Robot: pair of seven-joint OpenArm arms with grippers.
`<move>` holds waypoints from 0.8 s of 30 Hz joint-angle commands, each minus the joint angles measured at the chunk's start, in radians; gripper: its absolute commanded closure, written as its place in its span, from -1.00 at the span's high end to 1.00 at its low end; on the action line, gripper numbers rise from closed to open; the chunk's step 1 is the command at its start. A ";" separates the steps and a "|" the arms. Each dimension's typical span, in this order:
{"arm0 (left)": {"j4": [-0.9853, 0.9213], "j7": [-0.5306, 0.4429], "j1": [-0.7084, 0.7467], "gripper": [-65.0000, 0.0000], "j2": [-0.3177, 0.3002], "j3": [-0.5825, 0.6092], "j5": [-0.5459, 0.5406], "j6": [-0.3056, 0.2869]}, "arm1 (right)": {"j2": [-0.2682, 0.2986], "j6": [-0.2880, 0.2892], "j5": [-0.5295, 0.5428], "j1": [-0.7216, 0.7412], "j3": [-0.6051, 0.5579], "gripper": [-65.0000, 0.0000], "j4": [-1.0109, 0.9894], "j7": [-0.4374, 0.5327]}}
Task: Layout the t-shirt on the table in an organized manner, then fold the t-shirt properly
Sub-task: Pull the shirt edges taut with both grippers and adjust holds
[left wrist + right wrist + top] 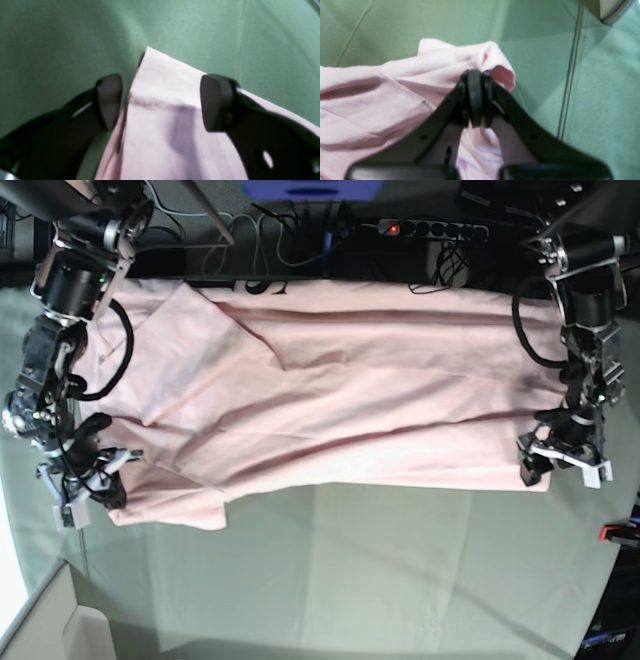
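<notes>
Left arm: reaches down along the table's [400, 570] right edge in the base view, wrist bent so the left gripper [562, 457] sits at the t-shirt's [340, 400] near right corner.
Left gripper: released; its two dark pads [216, 102] stand well apart in the left wrist view, one on either side of the pink corner, with cloth lying between them. Whether either pad touches the fabric cannot be told.
Right arm: descends along the table's left edge in the base view, elbow folded, the right gripper [88, 480] low at the shirt's near left corner.
Right gripper: clenched on the t-shirt; in the right wrist view its pads are pressed together on a bunched fold of pink fabric, a curled hem showing just beside them.
T-shirt: spread plain side up across the far half of the table, reaching from the left edge to the right edge, with long creases running its length and one sleeve folded over near the far left corner.
Table: bare grey-green cloth fills the near half.
</notes>
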 commanded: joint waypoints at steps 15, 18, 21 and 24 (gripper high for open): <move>-0.064 -0.026 -0.026 -0.43 -0.014 0.002 -0.005 -0.007 | 0.013 0.003 0.022 0.023 0.001 -1.00 0.016 0.026; -0.086 -0.029 -0.026 -0.50 -0.015 0.005 -0.005 -0.007 | 0.013 0.003 0.022 0.023 0.001 -1.00 0.016 0.028; -0.084 -0.029 -0.026 -0.96 -0.015 -0.001 -0.009 -0.009 | 0.013 0.003 0.022 0.023 0.001 -1.00 0.016 0.028; -0.083 -0.026 -0.026 -0.96 -0.017 -0.001 -0.012 -0.009 | 0.013 0.003 0.022 0.023 0.001 -1.00 0.016 0.028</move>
